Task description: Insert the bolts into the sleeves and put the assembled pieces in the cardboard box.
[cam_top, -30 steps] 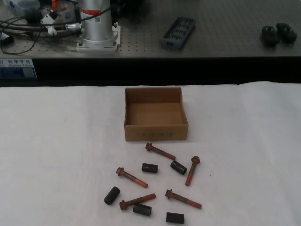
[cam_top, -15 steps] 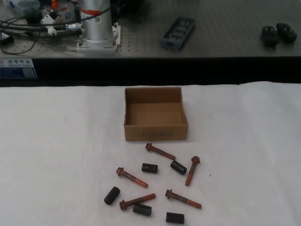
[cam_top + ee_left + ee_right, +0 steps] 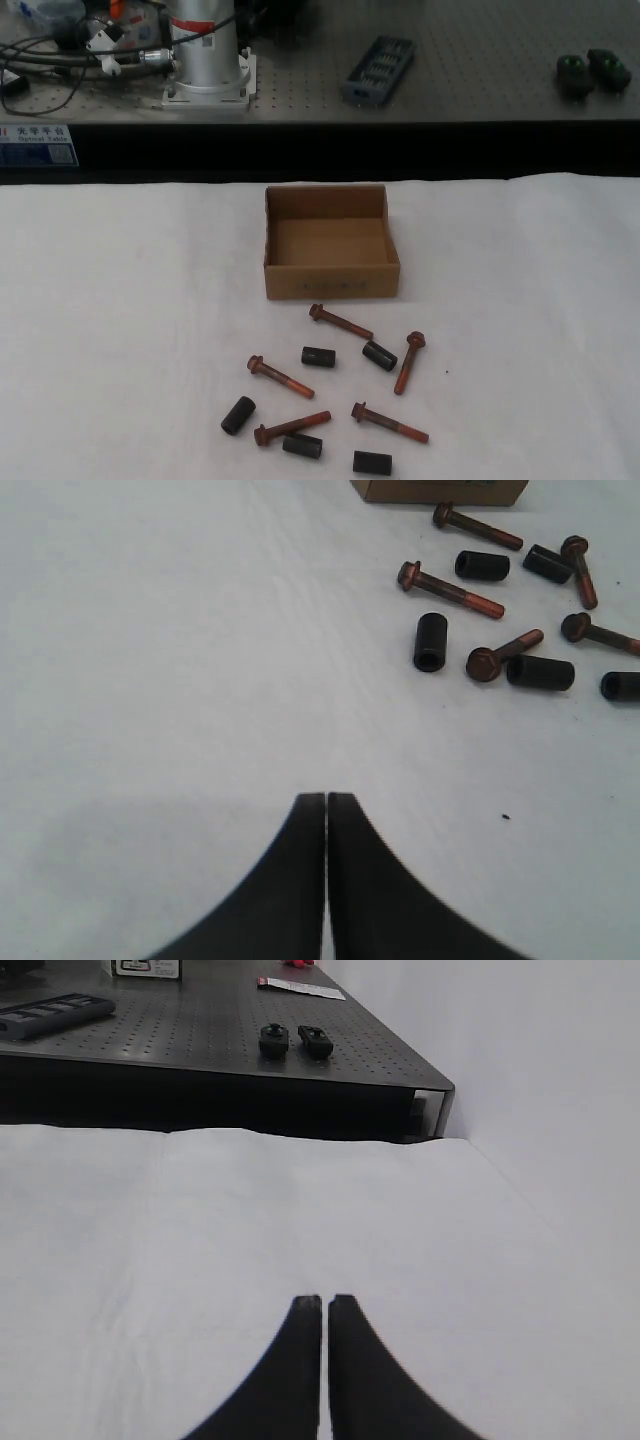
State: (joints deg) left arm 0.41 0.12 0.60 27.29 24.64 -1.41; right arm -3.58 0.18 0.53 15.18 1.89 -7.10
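Nothing can be read clearly. A blue and white label point(image 3: 37, 145) on the dark front edge of the perforated desk point(image 3: 480, 60) at the back carries a row of characters with smaller print beneath, too small to make out. The cardboard box point(image 3: 330, 285) has a faint, illegible line of marks on its front wall.

Bright, diffuse light; white cloth point(image 3: 120, 300) evenly lit; faint soft shadow on cloth beside left pincer point(image 3: 326, 800).

Cardboard box point(image 3: 437, 490) fully in frame
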